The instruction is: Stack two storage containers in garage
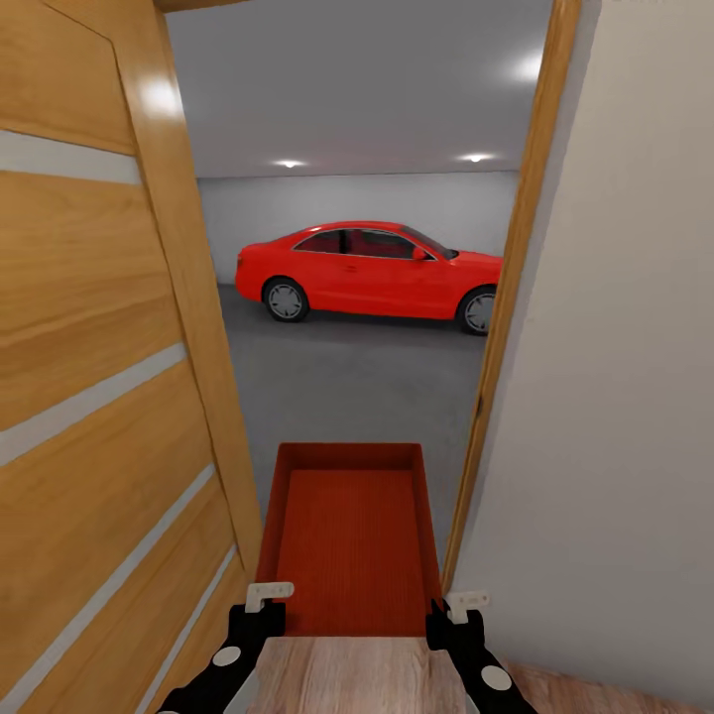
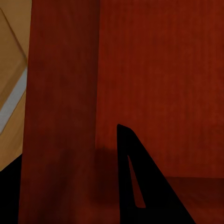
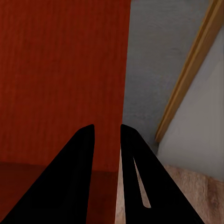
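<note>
Container: I am carrying one orange-red rectangular open-topped storage container with thin plain walls (image 1: 349,540) out in front of me, held level at the doorway, its far end already past the threshold and over the dark grey concrete garage floor (image 1: 347,382).
Handling: I judge it light and empty, and stiff enough to keep its shape, but the thin walls would likely flex or slip if I squeeze unevenly; smooth sides give little friction.
Where to hold: the two long side walls near the near end, one pincer per wall, looks like the right hold to me.
Left gripper: the black left gripper (image 1: 266,601) sits at the container's near left corner; the left wrist view shows one finger inside against the wall, so I read it as pinching that wall.
Right gripper: the black right gripper (image 3: 108,140) straddles the right wall, one finger inside and one outside, closed on the thin edge.
Doorway: the light wooden slatted door with pale stripes (image 1: 99,377) stands open just beside the container's left side; the wooden door frame (image 1: 506,297) and grey-white wall (image 1: 615,397) are close on the right, so clearance is tight.
Beyond: a red car (image 1: 372,270) is parked well apart across the garage.
Underfoot: light wood plank floor (image 1: 347,674) lies under the near end.
</note>
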You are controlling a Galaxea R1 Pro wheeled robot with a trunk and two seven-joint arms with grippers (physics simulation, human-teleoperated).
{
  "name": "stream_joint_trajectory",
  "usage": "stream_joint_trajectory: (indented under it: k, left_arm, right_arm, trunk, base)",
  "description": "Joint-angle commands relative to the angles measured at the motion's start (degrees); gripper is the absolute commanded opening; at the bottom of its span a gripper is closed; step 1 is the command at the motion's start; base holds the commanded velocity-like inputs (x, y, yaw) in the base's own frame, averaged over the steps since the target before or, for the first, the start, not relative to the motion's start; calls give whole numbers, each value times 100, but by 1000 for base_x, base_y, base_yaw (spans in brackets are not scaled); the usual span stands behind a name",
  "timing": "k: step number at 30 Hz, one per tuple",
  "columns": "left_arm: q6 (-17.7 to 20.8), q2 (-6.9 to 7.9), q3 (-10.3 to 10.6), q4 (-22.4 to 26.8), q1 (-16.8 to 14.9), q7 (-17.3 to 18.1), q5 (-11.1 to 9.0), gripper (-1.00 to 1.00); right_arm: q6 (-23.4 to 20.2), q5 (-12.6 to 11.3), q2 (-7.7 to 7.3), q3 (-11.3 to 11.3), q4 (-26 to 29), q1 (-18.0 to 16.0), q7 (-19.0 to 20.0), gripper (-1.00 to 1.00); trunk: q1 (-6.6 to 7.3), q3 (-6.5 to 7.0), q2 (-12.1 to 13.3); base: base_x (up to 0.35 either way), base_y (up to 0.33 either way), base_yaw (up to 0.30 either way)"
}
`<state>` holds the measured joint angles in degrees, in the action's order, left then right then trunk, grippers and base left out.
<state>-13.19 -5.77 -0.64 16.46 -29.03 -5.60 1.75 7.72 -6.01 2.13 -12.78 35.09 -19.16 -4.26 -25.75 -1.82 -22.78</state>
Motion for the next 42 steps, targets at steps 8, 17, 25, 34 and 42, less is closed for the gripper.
stream_joint_trajectory:
  k: [8, 17, 25, 34, 42]
  left_arm:
    - [-26, 112, -94, 2, -6, -310, 9, -100]
    - [-34, 112, -94, -1, -6, -310, 9, -100]
    - [-32, 112, -94, 1, -6, -310, 9, -100]
    - [-28, 112, -95, 2, -6, -310, 9, -100]
    - [-26, 112, -94, 4, -6, -310, 9, -100]
  right_arm:
    - [10, -40, -8, -40, 7, -9, 171, -100]
    - [10, -37, -6, -40, 5, -9, 180, -100]
    - [10, -32, -8, -40, 7, -9, 180, -100]
    - [10, -32, -6, -40, 7, -9, 180, -100]
    - [10, -32, -7, -40, 7, -9, 180, -100]
  trunk:
    - [-3, -13, -13]
    - [-3, -13, -13]
    - [-3, -13, -13]
    - [-3, -13, -13]
    - [-3, -13, -13]
  base:
    - [0, 1, -163]
    - [0, 0, -244]
    - [0, 96, -35]
    - [0, 199, 0]
    - [63, 46, 0]
